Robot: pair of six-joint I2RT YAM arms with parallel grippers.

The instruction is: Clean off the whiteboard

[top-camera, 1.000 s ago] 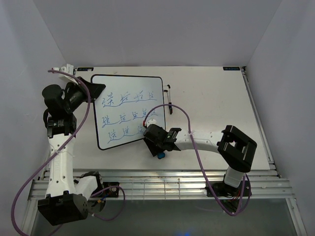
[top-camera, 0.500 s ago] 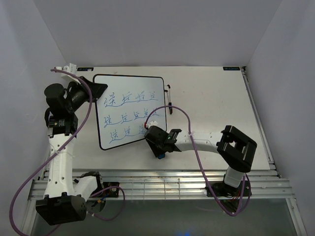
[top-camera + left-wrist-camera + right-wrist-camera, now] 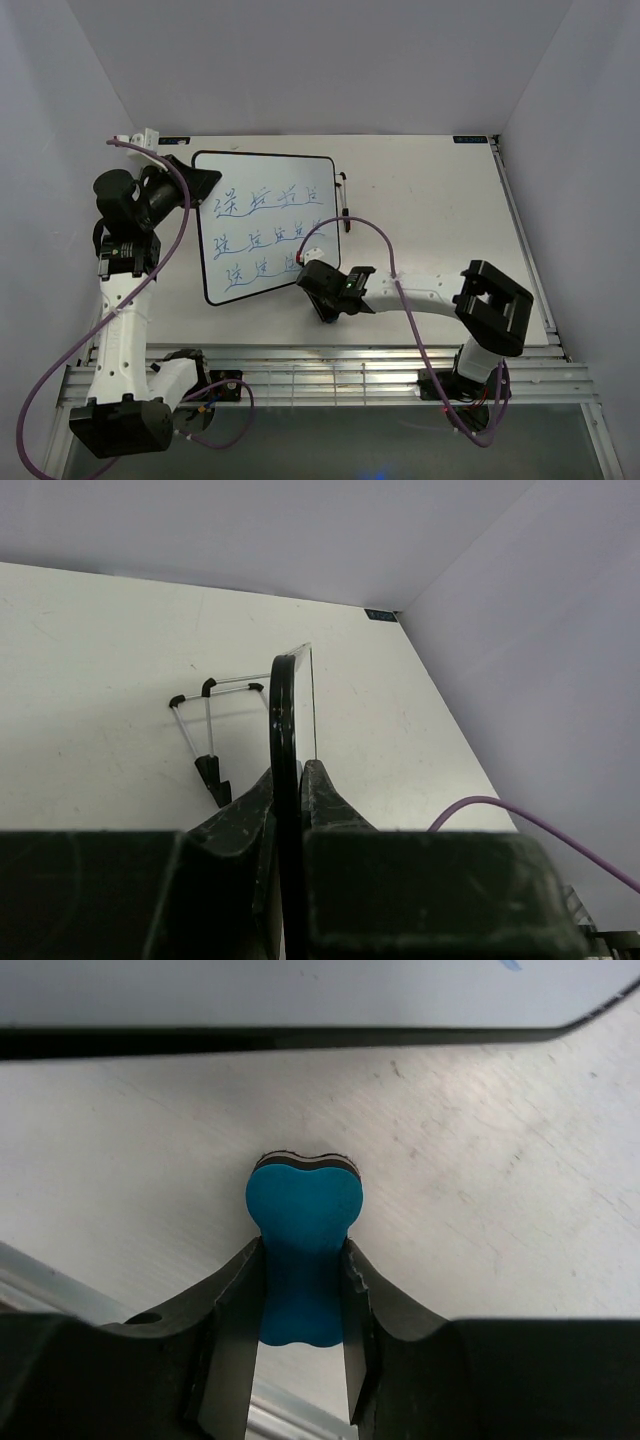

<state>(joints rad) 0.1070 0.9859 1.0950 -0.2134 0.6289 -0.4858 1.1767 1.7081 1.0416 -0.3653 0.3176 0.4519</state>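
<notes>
The whiteboard [image 3: 265,225] has a thin black frame and three rows of blue handwriting. My left gripper [image 3: 200,181] is shut on its far left corner. In the left wrist view the frame [image 3: 283,715] shows edge-on between my fingers, with the left gripper [image 3: 288,772] clamped on it. My right gripper [image 3: 322,302] sits just off the board's near right corner. In the right wrist view the right gripper [image 3: 303,1260] is shut on the blue bone-shaped eraser [image 3: 303,1222], held over the table just short of the whiteboard's edge [image 3: 300,1038].
A thin silver wire stand [image 3: 344,205] with black joints lies on the table beside the board's right edge; it also shows in the left wrist view [image 3: 205,730]. A purple cable [image 3: 360,228] arcs over the right arm. A metal rail [image 3: 330,360] runs along the table's near edge.
The whiteboard has shifted slightly to the right with my left gripper. My right gripper has closed on the eraser just off the board's near right corner.
</notes>
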